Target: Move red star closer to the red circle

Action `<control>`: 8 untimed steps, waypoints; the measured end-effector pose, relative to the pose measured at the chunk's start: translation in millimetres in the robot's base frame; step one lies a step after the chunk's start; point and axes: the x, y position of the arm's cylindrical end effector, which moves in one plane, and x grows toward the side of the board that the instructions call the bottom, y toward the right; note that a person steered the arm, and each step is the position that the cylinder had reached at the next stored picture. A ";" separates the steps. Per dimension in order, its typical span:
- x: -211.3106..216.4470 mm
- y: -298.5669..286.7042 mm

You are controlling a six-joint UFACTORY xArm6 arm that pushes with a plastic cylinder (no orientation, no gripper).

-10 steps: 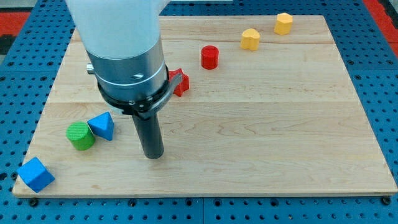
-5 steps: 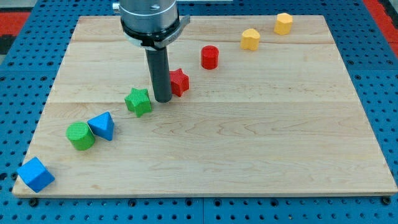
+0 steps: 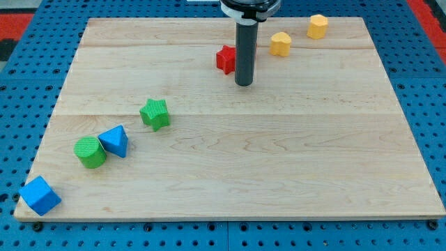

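The red star [image 3: 224,59] lies near the view's top centre of the wooden board [image 3: 293,167]. My tip [image 3: 244,84] rests on the board just right of and below the star, with the rod's side against the star's right edge. The red circle is hidden behind the rod, so I cannot make out how close the star is to it.
Two yellow blocks [image 3: 281,43] [image 3: 318,26] sit to the right of the rod near the top edge. A green star [image 3: 155,113], a blue triangle [image 3: 114,141], a green cylinder [image 3: 90,151] and a blue cube [image 3: 40,194] line up toward the bottom left corner.
The rod swept from the board's left middle up and to the right. The red star moved up-right with it, to where the red circle stood. The green star came into view.
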 end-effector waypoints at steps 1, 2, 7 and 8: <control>0.0 0.0; 0.0 0.0; -40.9 -38.2; -48.6 -50.8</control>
